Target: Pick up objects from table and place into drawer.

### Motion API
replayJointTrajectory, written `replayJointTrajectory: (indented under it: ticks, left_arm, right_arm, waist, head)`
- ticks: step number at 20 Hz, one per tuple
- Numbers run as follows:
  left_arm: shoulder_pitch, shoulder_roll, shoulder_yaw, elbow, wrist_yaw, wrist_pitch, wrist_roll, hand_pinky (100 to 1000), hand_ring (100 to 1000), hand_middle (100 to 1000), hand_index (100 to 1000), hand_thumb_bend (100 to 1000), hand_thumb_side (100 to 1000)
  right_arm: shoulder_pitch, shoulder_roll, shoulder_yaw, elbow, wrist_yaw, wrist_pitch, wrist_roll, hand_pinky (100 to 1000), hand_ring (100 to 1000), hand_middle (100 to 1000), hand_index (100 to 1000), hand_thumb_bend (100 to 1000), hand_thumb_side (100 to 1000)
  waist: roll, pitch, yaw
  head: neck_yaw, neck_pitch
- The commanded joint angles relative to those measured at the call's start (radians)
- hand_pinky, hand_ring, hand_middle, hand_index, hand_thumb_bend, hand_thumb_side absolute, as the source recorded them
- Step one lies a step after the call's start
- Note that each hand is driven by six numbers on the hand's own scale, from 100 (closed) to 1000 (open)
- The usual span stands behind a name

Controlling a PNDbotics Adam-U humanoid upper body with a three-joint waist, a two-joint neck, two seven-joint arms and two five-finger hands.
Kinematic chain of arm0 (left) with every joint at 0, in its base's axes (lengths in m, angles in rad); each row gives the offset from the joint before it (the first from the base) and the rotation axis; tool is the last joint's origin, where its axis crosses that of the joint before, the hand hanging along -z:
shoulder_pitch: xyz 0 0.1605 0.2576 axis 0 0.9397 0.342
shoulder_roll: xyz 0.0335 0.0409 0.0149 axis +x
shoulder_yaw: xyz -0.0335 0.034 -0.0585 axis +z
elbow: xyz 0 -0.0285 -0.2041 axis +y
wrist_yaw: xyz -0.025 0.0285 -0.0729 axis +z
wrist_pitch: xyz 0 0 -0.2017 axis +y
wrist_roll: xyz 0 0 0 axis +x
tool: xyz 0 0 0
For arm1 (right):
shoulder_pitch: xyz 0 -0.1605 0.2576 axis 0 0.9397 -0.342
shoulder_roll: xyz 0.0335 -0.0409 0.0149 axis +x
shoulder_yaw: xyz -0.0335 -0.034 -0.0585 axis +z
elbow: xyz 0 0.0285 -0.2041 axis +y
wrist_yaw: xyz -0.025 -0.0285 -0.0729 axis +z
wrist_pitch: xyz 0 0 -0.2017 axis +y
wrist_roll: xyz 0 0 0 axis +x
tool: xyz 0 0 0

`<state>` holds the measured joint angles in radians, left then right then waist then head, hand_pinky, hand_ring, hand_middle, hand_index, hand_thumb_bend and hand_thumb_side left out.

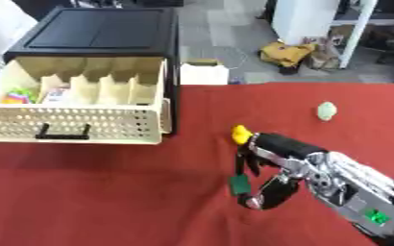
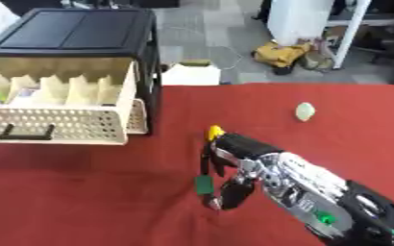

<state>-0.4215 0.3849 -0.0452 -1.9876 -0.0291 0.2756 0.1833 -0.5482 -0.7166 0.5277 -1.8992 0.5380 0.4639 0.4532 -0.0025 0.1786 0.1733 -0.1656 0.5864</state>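
My right hand (image 1: 277, 153) reaches in from the lower right over the red table (image 1: 108, 202). Its fingers (image 1: 241, 166) curl downward and its thumb (image 1: 267, 192) stands opposite them. A small dark green object (image 1: 239, 184) sits pinched at the fingertips, well above the cloth. A small yellow object (image 1: 240, 133) shows right behind the knuckles; whether the hand touches it I cannot tell. A pale green roundish object (image 1: 326, 111) lies apart at the far right. The cream perforated drawer (image 1: 74, 126) stands pulled open from the black cabinet (image 1: 99, 29) at the far left.
The drawer has upright dividers, and colourful items (image 1: 17, 96) lie in its leftmost compartments. A black handle (image 1: 63, 133) is on its front. A white box (image 1: 203, 73) stands beyond the table's far edge beside the cabinet.
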Motion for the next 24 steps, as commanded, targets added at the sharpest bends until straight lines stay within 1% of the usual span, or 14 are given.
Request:
replayJointTrajectory:
  ticks: [1,3,4,5,15,24]
  left_arm:
    - [-0.008,0.019,0.01,-0.012,-0.006,-0.001,-0.002,100,100,100,680,100,1000]
    - [-0.008,0.02,0.01,-0.012,-0.006,-0.001,-0.002,100,100,100,680,100,1000]
    - [-0.008,0.02,0.01,-0.012,-0.006,-0.001,-0.002,100,100,100,680,100,1000]
    - [-0.008,0.02,0.01,-0.012,-0.006,-0.001,-0.002,100,100,100,680,100,1000]
    - [-0.011,0.021,0.008,-0.012,-0.006,-0.001,-0.004,100,100,100,680,100,1000]
    - [-0.013,0.021,0.008,-0.012,-0.003,-0.001,-0.004,100,100,100,679,100,1000]
  right_arm:
    - [-0.033,-0.029,-0.028,-0.037,-0.014,0.009,-0.013,607,609,318,525,433,119]
    - [-0.049,-0.029,-0.035,-0.045,-0.017,0.015,-0.02,607,607,313,522,434,128]
    - [-0.059,-0.028,-0.039,-0.048,-0.018,0.018,-0.023,608,607,312,522,400,167]
    - [-0.069,-0.028,-0.042,-0.051,-0.019,0.02,-0.026,608,606,310,521,436,144]
    - [-0.181,-0.005,-0.076,-0.053,-0.024,0.044,-0.066,610,601,294,515,445,219]
    - [-0.274,0.036,-0.101,0.002,-0.014,0.048,-0.099,611,598,284,509,447,256]
  waist:
    - [0.001,-0.018,0.001]
    - [0.0,-0.018,0.002]
    - [0.0,-0.018,0.003]
    - [0.0,-0.018,0.003]
    - [-0.005,-0.021,0.009]
    - [-0.009,-0.028,0.012]
  head:
    - [0.002,-0.013]
    - [0.001,-0.014]
    - [0.001,-0.014]
    - [0.001,-0.013]
    - [-0.001,-0.013]
    - [-0.002,-0.019]
